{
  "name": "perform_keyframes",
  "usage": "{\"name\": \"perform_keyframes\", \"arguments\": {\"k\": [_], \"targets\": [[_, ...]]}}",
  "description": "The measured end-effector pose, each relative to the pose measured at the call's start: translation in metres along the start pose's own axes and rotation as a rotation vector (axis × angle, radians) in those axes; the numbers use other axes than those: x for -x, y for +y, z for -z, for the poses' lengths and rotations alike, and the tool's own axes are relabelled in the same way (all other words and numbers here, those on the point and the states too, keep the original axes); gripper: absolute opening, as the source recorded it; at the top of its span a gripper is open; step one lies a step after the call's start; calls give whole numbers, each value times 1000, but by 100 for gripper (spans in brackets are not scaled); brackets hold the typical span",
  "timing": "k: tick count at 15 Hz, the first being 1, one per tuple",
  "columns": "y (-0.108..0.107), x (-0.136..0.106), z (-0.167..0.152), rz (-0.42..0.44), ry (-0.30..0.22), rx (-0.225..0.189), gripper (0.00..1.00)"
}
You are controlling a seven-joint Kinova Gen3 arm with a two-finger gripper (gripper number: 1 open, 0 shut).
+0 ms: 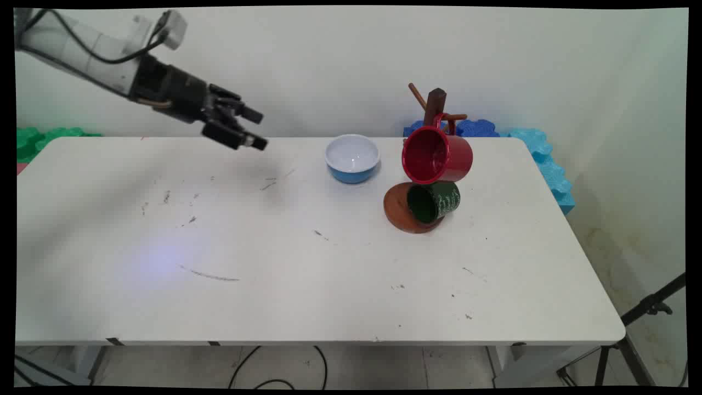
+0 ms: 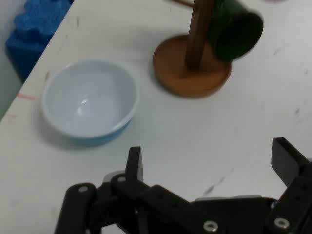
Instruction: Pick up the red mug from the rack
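**A:** What's over by the desk's left far edge?

**B:** The black gripper, raised above the desk, pointing right and slightly down. Its fingers are spread wide with nothing between them; the hand view shows bare desk in the gap.

**A:** And the nearest thing to it?

**B:** A bowl, blue outside and white inside, upright and empty, close to the far edge about midway along. It stands well apart from the gripper, to its right.

**A:** Further right?

**B:** A wooden mug tree on a round brown base, near the bowl but not touching. A red mug hangs from an upper peg, mouth turned toward the near side. Below it a dark green mug hangs, tilted over the base.
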Motion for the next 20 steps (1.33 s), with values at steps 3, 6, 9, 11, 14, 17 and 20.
{"name": "perform_keyframes", "arguments": {"k": [3,6,9,11,14,17,20], "targets": [[29,-35,-25,37,6,-4,100],[61,-70,-56,32,-11,0,100],[91,-95,-90,25,-24,18,100],[107,-108,-112,24,-27,24,100],[129,-126,-142,19,-20,35,100],[146,-137,-163,7,-15,43,100],[159,-146,-184,-4,-9,46,100]]}}
